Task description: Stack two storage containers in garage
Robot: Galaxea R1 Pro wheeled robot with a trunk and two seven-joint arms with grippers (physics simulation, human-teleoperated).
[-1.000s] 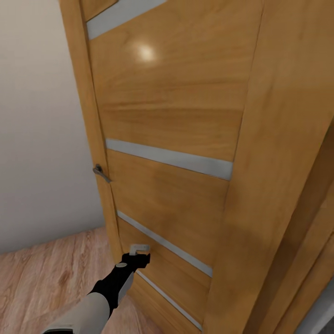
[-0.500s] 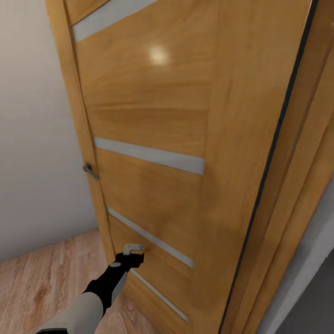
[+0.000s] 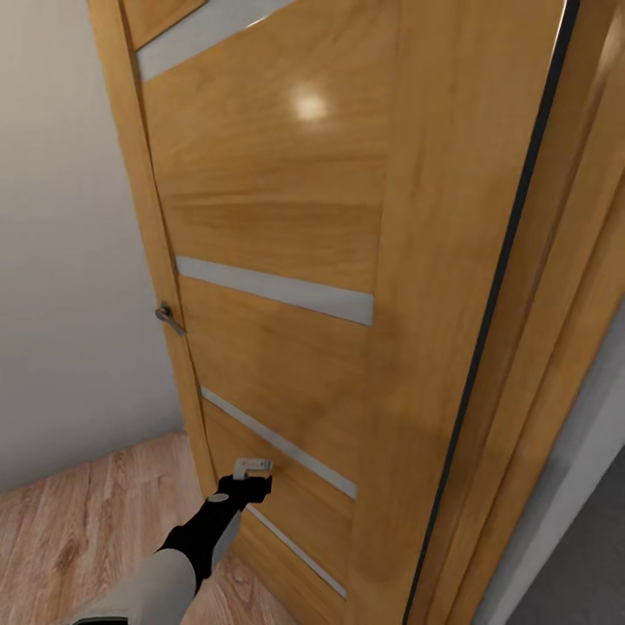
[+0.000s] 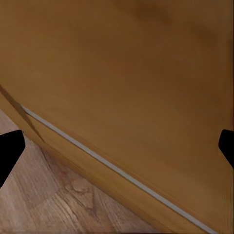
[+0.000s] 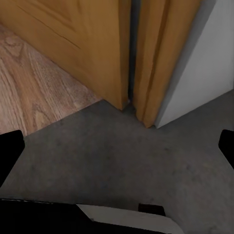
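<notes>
Head view: a wooden door (image 3: 286, 260) with 4 pale horizontal strips spans the frame from 12 o'clock to 6 o'clock, swung ajar, its free edge running beside a thin dark gap at 3 o'clock. A small metal handle (image 3: 168, 318) sits on its left stile at 9 o'clock. A beige wall (image 3: 61, 260) lies to the left, and light wood plank flooring (image 3: 78, 521) at 7 o'clock. The left end effector (image 3: 253, 469) reaches up from 7 o'clock, its pale tip touching or just beside the door's lower panel; its fingers sit apart, released, grasping nothing. In the left wrist view the door face is close ahead between 2 dark fingertips (image 4: 9, 151). In the right wrist view the right end effector's fingers (image 5: 9, 151) are spread, released, over the dark grey floor (image 5: 122, 161), with the door's bottom edge and the door frame (image 5: 156, 58) at 12 o'clock. No storage container can be seen.
</notes>
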